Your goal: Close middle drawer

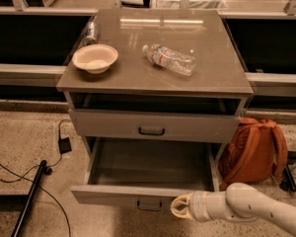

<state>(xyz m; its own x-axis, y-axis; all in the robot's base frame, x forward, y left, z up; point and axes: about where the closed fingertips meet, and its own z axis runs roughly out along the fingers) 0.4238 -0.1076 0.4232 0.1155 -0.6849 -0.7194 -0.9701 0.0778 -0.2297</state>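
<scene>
The middle drawer (138,194) is pulled far out of the grey cabinet, and its bare grey tray (150,162) shows inside. Its flat front faces me with a small dark bar handle (149,205) at centre. My gripper (180,209), cream-tipped on a white arm that comes in from the lower right, is at the drawer front just right of the handle. The upper drawer (153,126) above it has its own dark handle. The lowest drawer is hidden under the open one.
On the cabinet top (222,78) lie a white bowl (94,58), a plastic water bottle (168,59) on its side and a can (91,31) at the back left. An orange backpack (254,149) leans at the cabinet's right. Cables (64,144) and a dark pole (29,199) lie on the floor at left.
</scene>
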